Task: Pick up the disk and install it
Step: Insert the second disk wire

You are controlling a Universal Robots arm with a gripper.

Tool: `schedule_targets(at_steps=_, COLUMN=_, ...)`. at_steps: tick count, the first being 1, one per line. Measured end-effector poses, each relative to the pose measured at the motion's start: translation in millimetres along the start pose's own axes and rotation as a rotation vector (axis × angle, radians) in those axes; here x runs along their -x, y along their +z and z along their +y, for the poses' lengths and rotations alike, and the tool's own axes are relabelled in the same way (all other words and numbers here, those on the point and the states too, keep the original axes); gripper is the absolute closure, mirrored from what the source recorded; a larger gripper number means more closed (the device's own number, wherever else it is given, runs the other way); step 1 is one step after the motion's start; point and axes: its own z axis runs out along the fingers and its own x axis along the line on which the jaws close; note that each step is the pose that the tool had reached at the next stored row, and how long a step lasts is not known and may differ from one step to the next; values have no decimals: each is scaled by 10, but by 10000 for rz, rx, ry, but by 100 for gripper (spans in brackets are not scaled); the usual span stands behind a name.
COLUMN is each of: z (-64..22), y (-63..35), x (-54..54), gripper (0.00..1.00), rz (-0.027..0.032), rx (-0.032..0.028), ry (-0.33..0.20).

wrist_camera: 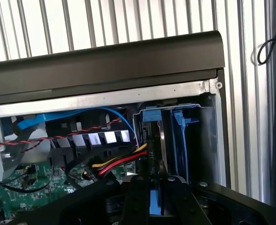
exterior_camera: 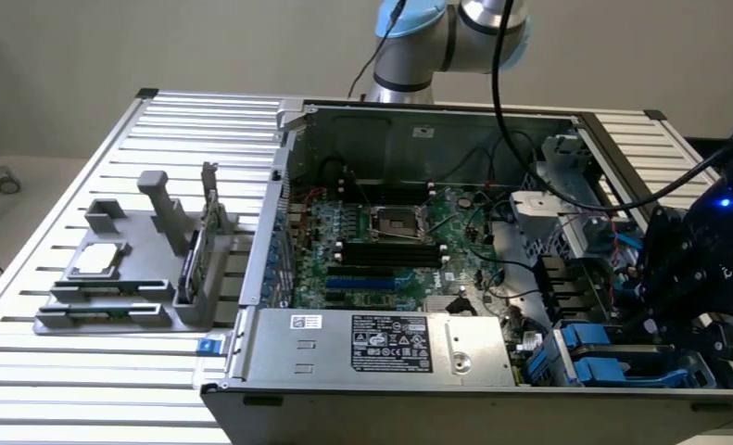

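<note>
Disk (wrist_camera: pixel 162 147): flat metal drive standing on edge, seen as a thin silver-grey strip between blue plastic carrier rails; label not legible. Location: in the drive bay (exterior_camera: pixel 613 357) at the front corner of the open computer case (exterior_camera: pixel 465 278), on the exterior view's right, near that edge of the bench (exterior_camera: pixel 94 371). Hand (wrist_camera: pixel 157 187): black, directly over the bay, fingers (wrist_camera: pixel 137 199) drawn close together and clamped on the disk's blue carrier. Surroundings: red, yellow and black power cable (wrist_camera: pixel 116 164) lying just beside the bay opening; blue data cable (wrist_camera: pixel 58 119) running along the case's inner wall; green motherboard (exterior_camera: pixel 385 246) in the case floor; power supply (exterior_camera: pixel 385 343) with white label at the case's front edge. Beside the case, toward the exterior view's left: grey parts holder (exterior_camera: pixel 132 278) on the slatted bench, carrying a small square silver chip (exterior_camera: pixel 100 260) and an upright green circuit card (exterior_camera: pixel 196 250).
</note>
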Motion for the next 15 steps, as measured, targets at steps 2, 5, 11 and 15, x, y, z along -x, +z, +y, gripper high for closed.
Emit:
schedule_targets(at_steps=2, z=9, y=0, x=-23, gripper=84, rz=-72, rx=-7, ry=3)
schedule_targets(at_steps=5, z=44, y=0, x=-38, gripper=84, rz=-167, rx=-17, ry=32)
schedule_targets(at_steps=11, z=54, y=1, x=-71, gripper=84, rz=-299, rx=-262, ry=98)
schedule_targets(at_steps=15, z=76, y=3, x=-113, gripper=84, rz=-338, rx=-328, ry=120)
